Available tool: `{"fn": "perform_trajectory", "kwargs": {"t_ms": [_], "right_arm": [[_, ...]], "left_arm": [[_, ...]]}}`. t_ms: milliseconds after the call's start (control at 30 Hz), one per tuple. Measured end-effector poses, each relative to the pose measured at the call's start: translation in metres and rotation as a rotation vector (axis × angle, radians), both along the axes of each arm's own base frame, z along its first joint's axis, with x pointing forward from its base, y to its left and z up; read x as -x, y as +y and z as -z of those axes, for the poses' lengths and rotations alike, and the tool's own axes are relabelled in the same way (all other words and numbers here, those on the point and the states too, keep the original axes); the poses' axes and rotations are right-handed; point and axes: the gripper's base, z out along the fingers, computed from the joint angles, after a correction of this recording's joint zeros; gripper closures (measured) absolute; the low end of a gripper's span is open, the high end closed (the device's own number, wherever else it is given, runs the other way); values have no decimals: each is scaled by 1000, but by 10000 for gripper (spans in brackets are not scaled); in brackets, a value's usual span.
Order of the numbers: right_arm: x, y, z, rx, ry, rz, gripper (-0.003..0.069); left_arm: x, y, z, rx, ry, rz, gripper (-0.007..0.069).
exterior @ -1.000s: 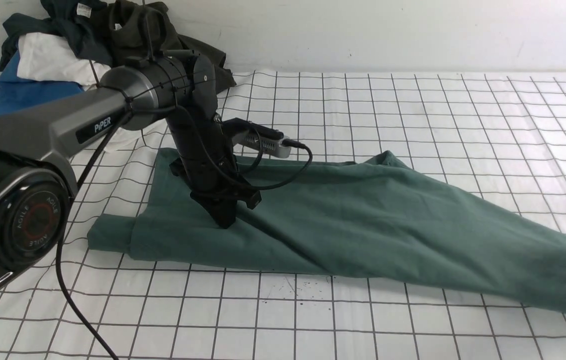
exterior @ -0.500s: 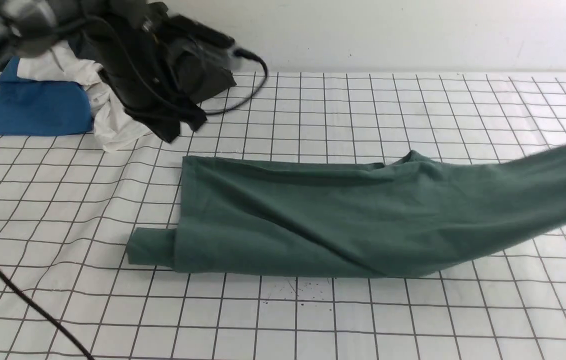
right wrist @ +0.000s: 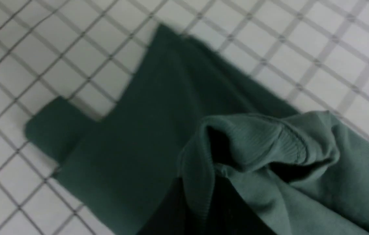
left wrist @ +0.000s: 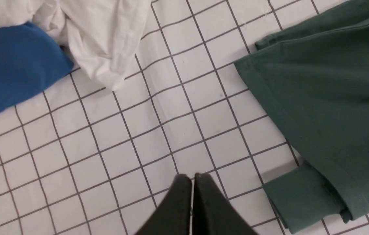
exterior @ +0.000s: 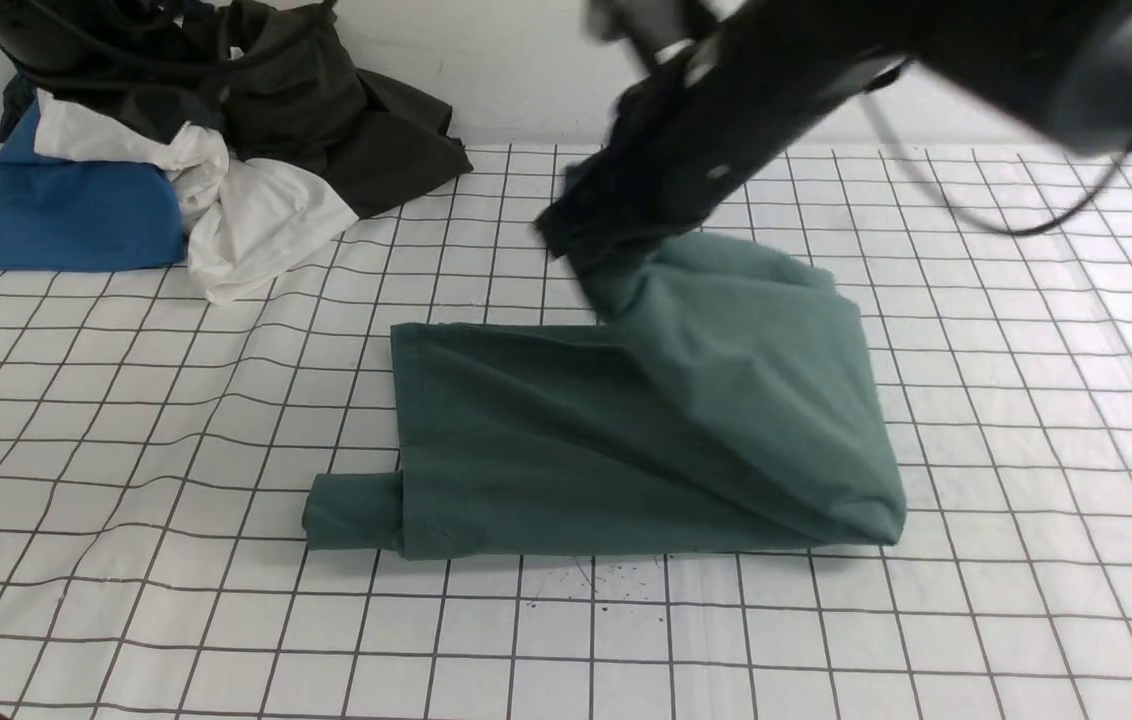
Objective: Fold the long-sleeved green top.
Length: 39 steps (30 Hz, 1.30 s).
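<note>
I am looking at the green long-sleeved top lying mid-table on the white gridded cloth. It is doubled over itself, with a cuff poking out at its near left corner. My right gripper is clenching a ribbed edge of the top, holding it raised over the far side. My left gripper is hovering clenched and empty above bare cloth near the cuff. A blue garment, a white garment and a dark garment are lying heaped at the far left.
</note>
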Motion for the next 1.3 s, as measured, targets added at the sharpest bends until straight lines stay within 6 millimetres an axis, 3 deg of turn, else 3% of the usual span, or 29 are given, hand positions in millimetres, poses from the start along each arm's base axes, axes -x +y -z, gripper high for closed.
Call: {"fn": "perform_trajectory", "kwargs": {"t_ms": [33, 67, 100, 233, 333, 400, 433, 500, 533, 567, 667, 767, 833, 900, 967, 1000, 1033, 1100, 1133, 1200, 1267, 1300], "right_arm": [[1, 26, 14, -16, 27, -42, 588], [0, 29, 20, -12, 37, -46, 586], [-1, 47, 32, -28, 65, -71, 559], [-2, 74, 41, -109, 133, -108, 408], [2, 78, 16, -172, 155, -146, 236], [5, 74, -5, -194, 129, -164, 179], [5, 70, -25, -217, 82, -169, 153], [8, 57, -53, -220, -5, -158, 141], [10, 49, -67, -208, -49, -144, 143], [9, 48, -67, -201, -52, -140, 145], [22, 14, -109, -132, -198, -80, 210], [40, -14, -130, -51, -265, -36, 335], [56, -33, -133, 4, -265, -18, 446], [72, -47, -130, 34, -236, -16, 533], [93, -62, -123, 61, -192, -22, 620], [95, -64, -122, 63, -187, -23, 620], [116, -78, -114, 79, -146, -29, 657], [137, -94, -100, 93, -117, -29, 667], [142, -98, -102, 85, -126, -27, 669], [167, -118, -92, 33, -164, 3, 672], [177, -125, -85, -3, -188, 18, 672], [194, -137, -84, -63, -245, 31, 672]], "left_arm": [[7, 0, -8, 6, -20, -2, 632], [8, 0, -9, 8, -22, -3, 632], [14, 1, -17, 16, -42, -7, 632], [27, 1, -31, 36, -78, -10, 632], [41, 2, -40, 49, -100, -6, 632], [52, 3, -46, 51, -116, -6, 632], [58, 3, -48, 51, -120, -6, 632], [74, 5, -54, 53, -137, -5, 632], [82, 6, -55, 56, -142, -6, 632], [83, 6, -54, 55, -138, -6, 632], [116, 9, -53, 66, -135, -21, 632], [144, 12, -31, 75, -89, -43, 632], [163, 14, -11, 88, -104, -64, 632], [180, 16, 7, 94, -108, -74, 632], [196, 18, 37, 101, -102, -94, 632], [198, 18, 36, 103, -119, -94, 632], [214, 20, 65, 113, -114, -113, 632], [229, 22, 86, 132, -177, -130, 632], [231, 23, 88, 133, -184, -131, 632], [255, 26, 109, 168, -300, -151, 632], [266, 27, 121, 181, -333, -159, 632], [279, 28, 127, 196, -387, -162, 632]]}}
